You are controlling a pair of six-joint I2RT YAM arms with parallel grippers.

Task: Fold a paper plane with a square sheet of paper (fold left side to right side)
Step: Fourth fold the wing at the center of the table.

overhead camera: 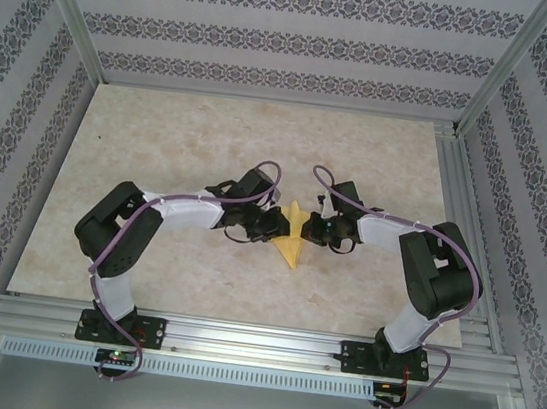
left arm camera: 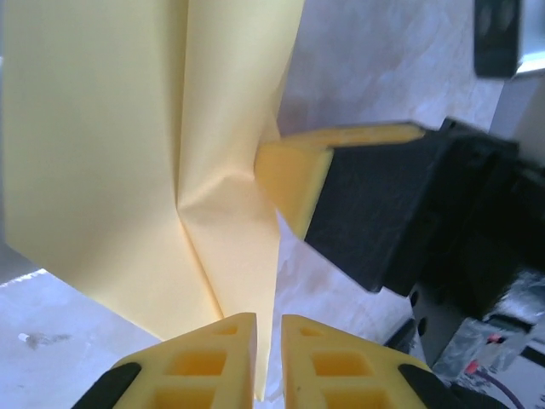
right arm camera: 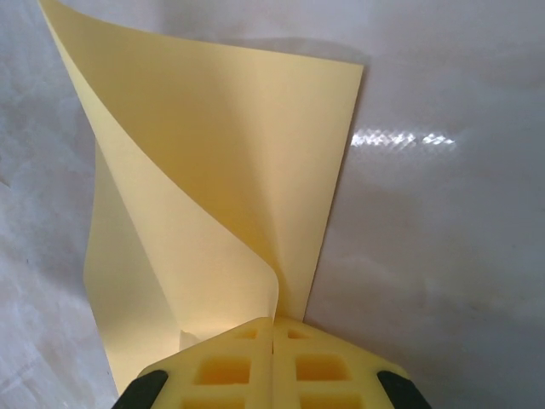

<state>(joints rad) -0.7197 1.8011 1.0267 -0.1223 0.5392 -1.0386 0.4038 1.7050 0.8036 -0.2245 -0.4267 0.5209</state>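
Observation:
The square sheet of paper (overhead camera: 294,240), yellow-orange and creased to a point, stands partly lifted off the table between my two grippers. My right gripper (overhead camera: 308,231) is shut on its edge; in the right wrist view the closed gripper (right arm camera: 272,328) pinches a curled flap of the paper (right arm camera: 213,170). My left gripper (overhead camera: 278,227) faces it from the left. In the left wrist view this gripper (left arm camera: 268,341) stands a narrow gap apart, with the lower tip of the paper (left arm camera: 111,153) hanging in that gap against the left finger. The right gripper's fingers (left arm camera: 294,175) touch the paper's right edge.
The marble-patterned table (overhead camera: 160,149) has free room to the left, right and far side of the paper. An aluminium rail (overhead camera: 255,343) runs along the near edge by the arm bases. Patterned walls and metal posts (overhead camera: 68,6) enclose the table.

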